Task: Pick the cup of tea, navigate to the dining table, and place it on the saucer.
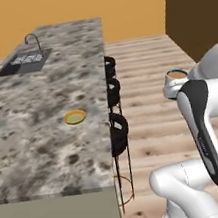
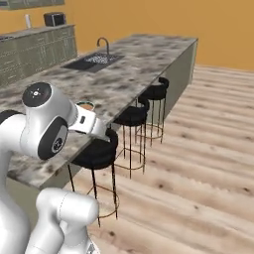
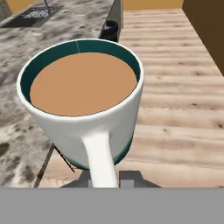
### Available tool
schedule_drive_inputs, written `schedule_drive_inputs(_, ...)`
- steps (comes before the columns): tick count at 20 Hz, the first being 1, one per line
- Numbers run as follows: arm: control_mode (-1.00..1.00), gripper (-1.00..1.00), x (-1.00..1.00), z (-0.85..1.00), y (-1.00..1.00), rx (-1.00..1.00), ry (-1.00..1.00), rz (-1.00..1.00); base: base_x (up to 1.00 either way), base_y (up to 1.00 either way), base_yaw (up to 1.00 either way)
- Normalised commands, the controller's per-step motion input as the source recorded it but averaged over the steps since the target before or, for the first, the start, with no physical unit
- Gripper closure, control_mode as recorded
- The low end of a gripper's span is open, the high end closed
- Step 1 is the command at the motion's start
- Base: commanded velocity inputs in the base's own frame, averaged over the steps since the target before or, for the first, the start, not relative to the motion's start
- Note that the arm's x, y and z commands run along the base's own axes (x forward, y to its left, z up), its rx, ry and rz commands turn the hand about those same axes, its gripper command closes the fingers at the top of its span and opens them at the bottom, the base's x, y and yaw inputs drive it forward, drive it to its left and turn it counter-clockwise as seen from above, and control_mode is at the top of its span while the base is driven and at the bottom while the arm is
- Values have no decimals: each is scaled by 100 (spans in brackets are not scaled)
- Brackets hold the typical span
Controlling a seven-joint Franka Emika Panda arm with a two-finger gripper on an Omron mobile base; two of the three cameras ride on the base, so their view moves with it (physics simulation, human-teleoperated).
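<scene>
The cup of tea [image 3: 83, 105] was held aloft by the fingers [image 3: 105, 177], which were closed tight on its handle; the brown liquid sat level below the rim. In the left base view the cup [image 1: 176, 76] hung over the wooden floor [image 1: 154, 123], to the right of the dining table [image 1: 30, 140] and well apart from it, beyond the row of black stools [image 1: 119, 129]. The saucer [image 1: 75, 117] lay bare on the granite top near the stool-side edge, well short of the sink [image 1: 24, 62] at the far end. The pick-up therefore appeared complete, and the base stood near the table's end corner, facing along its length — so the drive still needed a left turn toward the table. What remained, by this reading, was to make that turn, carry the cup across over the table edge, centre it above the saucer, lower it upright and let go.
</scene>
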Motion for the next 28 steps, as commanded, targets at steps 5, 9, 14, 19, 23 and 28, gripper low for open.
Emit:
schedule_drive_inputs(5, 100, 100, 0, 0, 0, 0, 0, 0, 34, -88, 63)
schedule_drive_inputs(9, 100, 100, 0, 0, 0, 0, 0, 0, 42, -55, 82)
schedule_drive_inputs(14, 100, 100, 0, 0, 0, 0, 0, 0, 36, -58, 80)
schedule_drive_inputs(19, 100, 100, 0, 0, 0, 0, 0, 0, 23, -85, 65)
schedule_drive_inputs(23, 100, 100, 0, 0, 0, 0, 0, 0, 42, -83, 63)
schedule_drive_inputs(28, 100, 100, 0, 0, 0, 0, 0, 0, 22, -73, 48)
